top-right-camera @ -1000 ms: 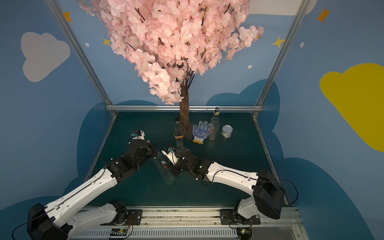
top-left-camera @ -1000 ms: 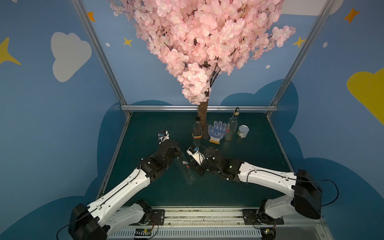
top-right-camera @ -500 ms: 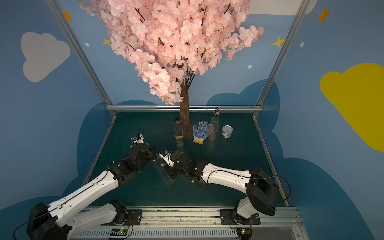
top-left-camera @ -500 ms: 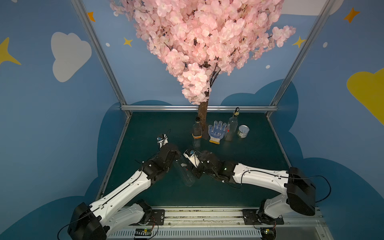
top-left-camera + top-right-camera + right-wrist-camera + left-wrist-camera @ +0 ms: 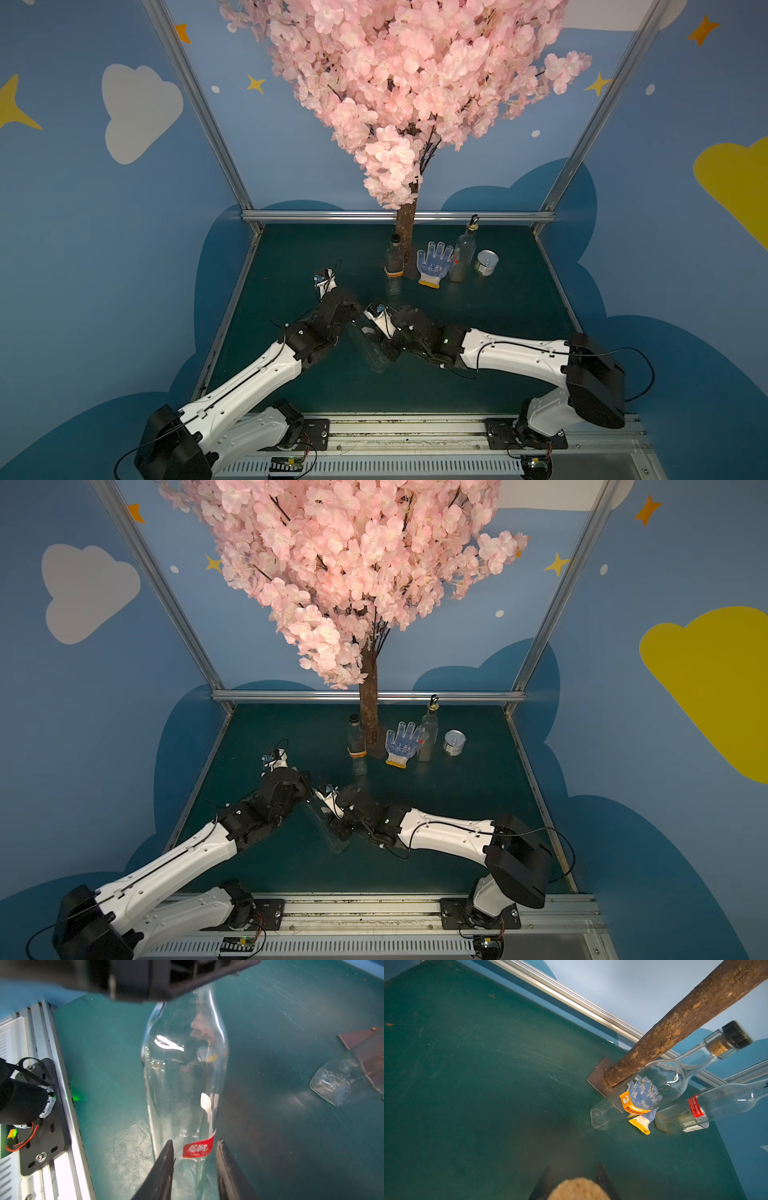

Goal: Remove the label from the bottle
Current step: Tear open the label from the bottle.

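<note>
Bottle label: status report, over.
Left claw shut on bottle top. Right claw open, straddling red label. Label not yet off. Glove, can apart at rear.

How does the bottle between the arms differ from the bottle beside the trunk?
The held bottle is gripped at its cork by the left end effector; the bottle beside the trunk stands free. The first bears a red label, the second an orange label. Both are clear glass.

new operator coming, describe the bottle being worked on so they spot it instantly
From the blossom tree's trunk at the back of the green table, come forward to mid-table. The clear glass bottle is there, its top gripped by the left hand, the right hand beside it. The orange-labelled bottle and the spouted bottle stand free near the trunk.
</note>
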Action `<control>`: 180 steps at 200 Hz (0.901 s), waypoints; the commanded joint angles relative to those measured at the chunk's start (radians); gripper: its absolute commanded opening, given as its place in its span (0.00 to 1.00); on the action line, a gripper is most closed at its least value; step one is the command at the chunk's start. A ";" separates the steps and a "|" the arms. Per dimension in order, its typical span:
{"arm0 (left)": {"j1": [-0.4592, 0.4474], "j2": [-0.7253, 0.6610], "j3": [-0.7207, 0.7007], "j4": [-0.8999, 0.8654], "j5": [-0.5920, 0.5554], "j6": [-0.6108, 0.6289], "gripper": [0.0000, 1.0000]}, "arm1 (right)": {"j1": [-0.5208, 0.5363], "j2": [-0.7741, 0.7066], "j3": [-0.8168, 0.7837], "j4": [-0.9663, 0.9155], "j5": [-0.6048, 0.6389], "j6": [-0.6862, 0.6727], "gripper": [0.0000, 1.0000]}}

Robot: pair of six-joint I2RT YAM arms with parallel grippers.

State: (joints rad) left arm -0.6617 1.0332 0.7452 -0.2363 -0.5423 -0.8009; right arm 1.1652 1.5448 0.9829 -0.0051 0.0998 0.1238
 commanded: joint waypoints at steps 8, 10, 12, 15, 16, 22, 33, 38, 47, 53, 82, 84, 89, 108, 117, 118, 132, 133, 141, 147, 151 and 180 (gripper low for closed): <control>-0.005 -0.017 0.002 0.012 -0.028 -0.003 0.02 | 0.011 0.014 0.037 -0.012 0.021 0.017 0.35; -0.005 -0.018 0.002 0.012 -0.028 -0.003 0.02 | 0.011 0.013 0.038 -0.012 0.021 0.017 0.35; -0.005 -0.018 0.002 0.012 -0.029 -0.003 0.02 | 0.013 0.014 0.038 -0.012 0.021 0.018 0.35; -0.007 -0.018 0.002 0.012 -0.028 -0.003 0.02 | 0.014 0.014 0.040 -0.015 0.021 0.019 0.35; -0.006 -0.018 0.002 0.012 -0.028 -0.003 0.02 | 0.015 0.014 0.039 -0.016 0.021 0.019 0.35; -0.005 -0.018 0.002 0.012 -0.029 -0.003 0.02 | 0.018 0.013 0.040 -0.015 0.022 0.019 0.35; -0.006 -0.018 0.002 0.011 -0.028 -0.001 0.02 | 0.022 0.014 0.040 -0.010 0.027 0.021 0.35; -0.006 -0.018 0.003 0.012 -0.028 -0.002 0.02 | 0.022 0.017 0.041 -0.010 0.028 0.021 0.35; -0.006 -0.019 0.003 0.011 -0.029 -0.001 0.02 | 0.023 0.025 0.046 -0.016 0.030 0.021 0.35; -0.007 -0.020 0.001 0.011 -0.030 -0.001 0.02 | 0.022 0.030 0.049 -0.021 0.035 0.022 0.35; -0.007 -0.023 0.001 0.008 -0.031 0.000 0.02 | 0.024 0.050 0.066 -0.038 0.043 0.024 0.32; -0.007 -0.024 0.001 0.008 -0.031 0.000 0.02 | 0.024 0.050 0.066 -0.037 0.044 0.024 0.31; -0.007 -0.025 0.002 0.008 -0.030 0.000 0.02 | 0.023 0.053 0.067 -0.038 0.046 0.025 0.30; -0.008 -0.027 0.000 0.008 -0.030 0.000 0.02 | 0.022 0.063 0.074 -0.051 0.052 0.029 0.29; -0.009 -0.028 0.000 0.008 -0.031 0.000 0.02 | 0.024 0.066 0.077 -0.057 0.052 0.030 0.27; -0.009 -0.028 0.001 0.009 -0.031 0.000 0.02 | 0.024 0.066 0.078 -0.057 0.052 0.030 0.27; -0.009 -0.027 0.000 0.006 -0.031 0.000 0.02 | 0.025 0.067 0.078 -0.065 0.055 0.034 0.23; -0.009 -0.028 0.001 0.006 -0.031 0.000 0.02 | 0.024 0.068 0.077 -0.065 0.055 0.034 0.23; -0.009 -0.027 0.001 0.006 -0.031 0.000 0.02 | 0.025 0.069 0.079 -0.070 0.057 0.036 0.24; -0.009 -0.027 0.000 0.006 -0.032 0.001 0.02 | 0.026 0.069 0.080 -0.073 0.057 0.037 0.24; -0.009 -0.028 0.000 0.006 -0.032 0.001 0.02 | 0.026 0.070 0.081 -0.077 0.057 0.038 0.24; -0.009 -0.029 0.000 0.005 -0.032 0.001 0.02 | 0.034 0.069 0.084 -0.096 0.050 0.041 0.28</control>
State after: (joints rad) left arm -0.6621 1.0241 0.7448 -0.2462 -0.5770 -0.8089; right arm 1.1831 1.5887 1.0473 -0.0605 0.1467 0.1589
